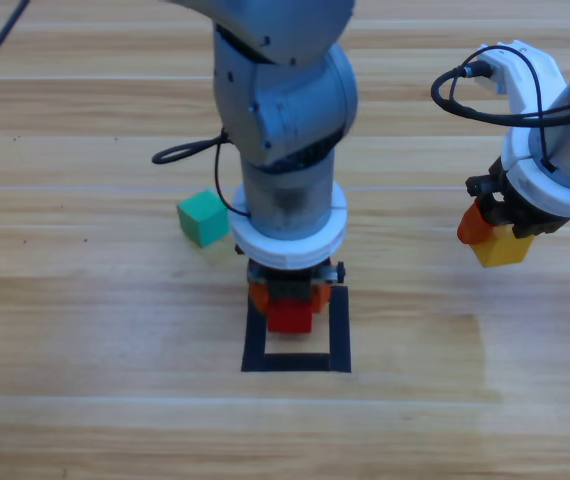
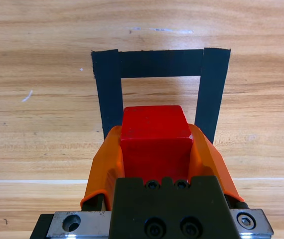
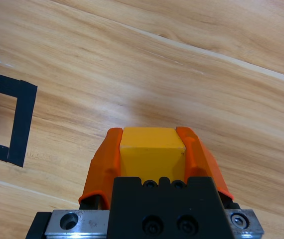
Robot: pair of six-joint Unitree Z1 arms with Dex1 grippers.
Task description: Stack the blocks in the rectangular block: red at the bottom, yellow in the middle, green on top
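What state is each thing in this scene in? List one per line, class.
Small matte red cube: clamped in the left gripper, over the black tape square outline.
Small matte yellow cube: clamped in the right gripper, away from the outline.
Small matte teal-green cube: loose on the table.

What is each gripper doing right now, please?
Left gripper: closed on the red cube, over the black tape outline.
Right gripper: closed on the yellow cube, off to the side.
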